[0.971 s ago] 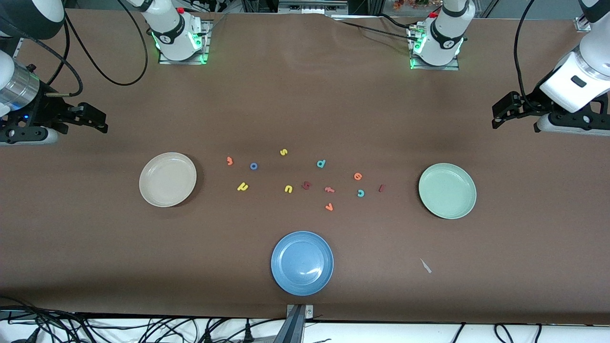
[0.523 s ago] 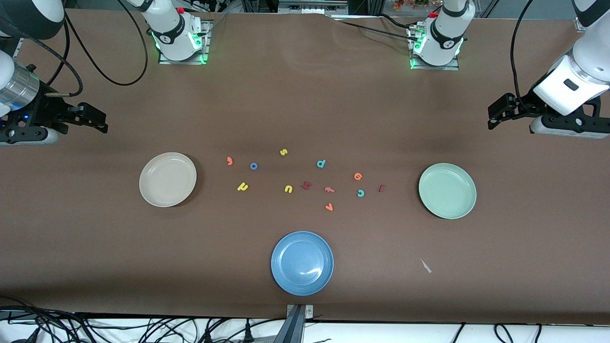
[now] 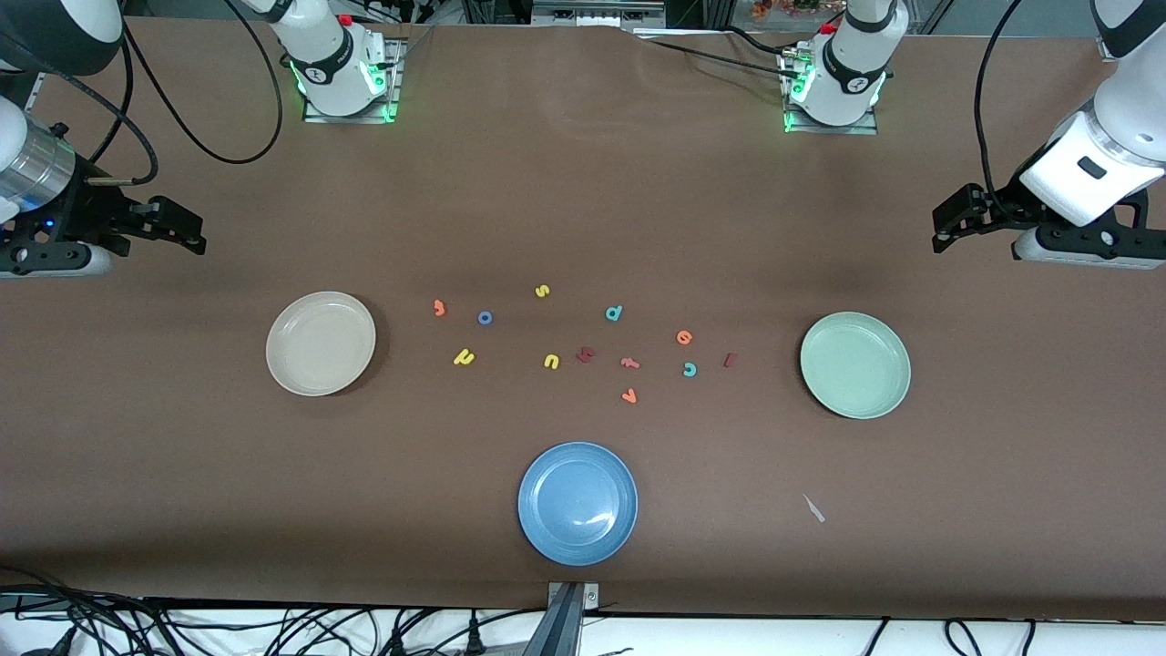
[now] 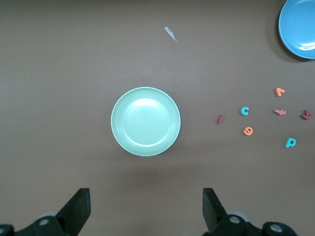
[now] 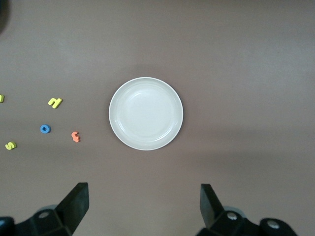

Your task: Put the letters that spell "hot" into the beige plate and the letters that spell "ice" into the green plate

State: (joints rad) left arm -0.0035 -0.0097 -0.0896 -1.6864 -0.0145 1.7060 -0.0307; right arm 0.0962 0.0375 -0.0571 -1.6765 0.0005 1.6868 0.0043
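Letters for "hot": yellow foam h [image 3: 465,357], blue foam ring o [image 3: 485,317] and orange foam t [image 3: 439,307], loose on the brown table, just beside the round cream-beige plate [image 3: 320,343] under the right gripper [image 5: 142,209], fingers apart, empty.

Letters for "ice": dark red bar i [image 3: 729,360], teal c [image 3: 690,369], orange e [image 3: 684,337], beside the round mint-green plate [image 3: 854,364] under the left gripper [image 4: 146,209], fingers apart, empty.

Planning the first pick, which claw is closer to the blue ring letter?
Right. The right claw hangs past the beige plate from the blue ring; the left claw is much farther, above the green plate.
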